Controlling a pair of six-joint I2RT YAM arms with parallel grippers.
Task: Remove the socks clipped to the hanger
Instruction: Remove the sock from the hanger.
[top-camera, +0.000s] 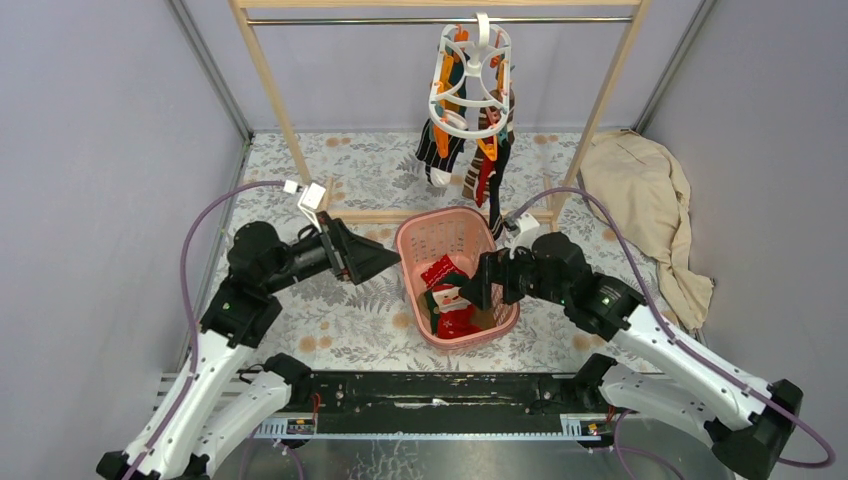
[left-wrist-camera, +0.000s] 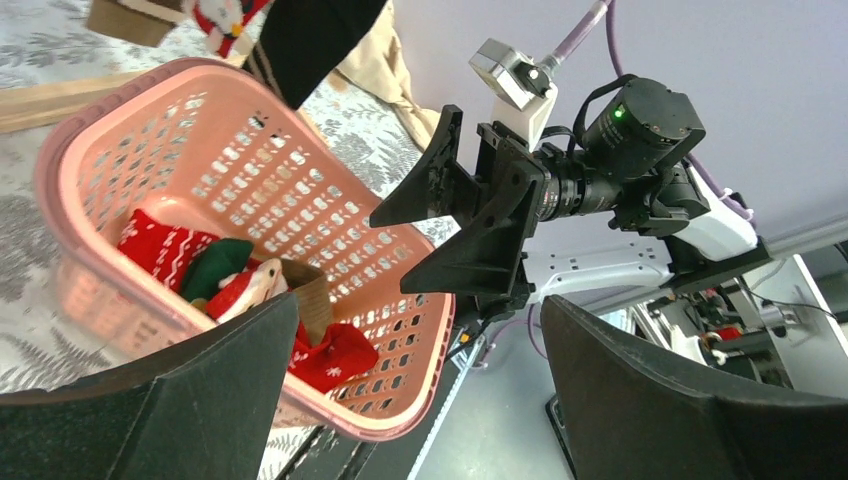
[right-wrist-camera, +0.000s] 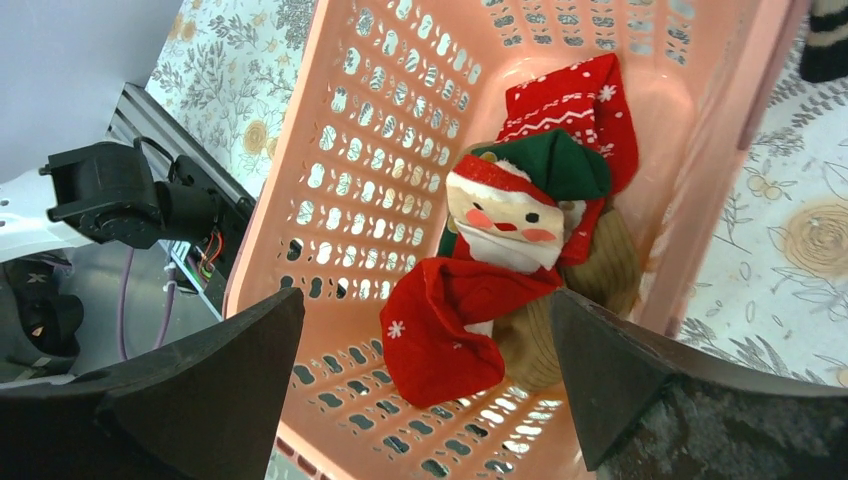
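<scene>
Arms angle inward, left tool (top-camera: 392, 263) and right tool (top-camera: 470, 285) gaping at basket (top-camera: 440, 235).

No readable word, label, brand or number shows anywhere; the pink perforated plastic basket (right-wrist-camera: 385, 190) and the red white-patterned fabric socks (right-wrist-camera: 440, 335) carry no lettering.

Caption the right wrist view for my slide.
Open right end effector above a pink basket with red Santa socks inside.

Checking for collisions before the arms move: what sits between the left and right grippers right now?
The pink basket, with red socks inside it, lies between the left gripper and right gripper; the top view shows it.
</scene>
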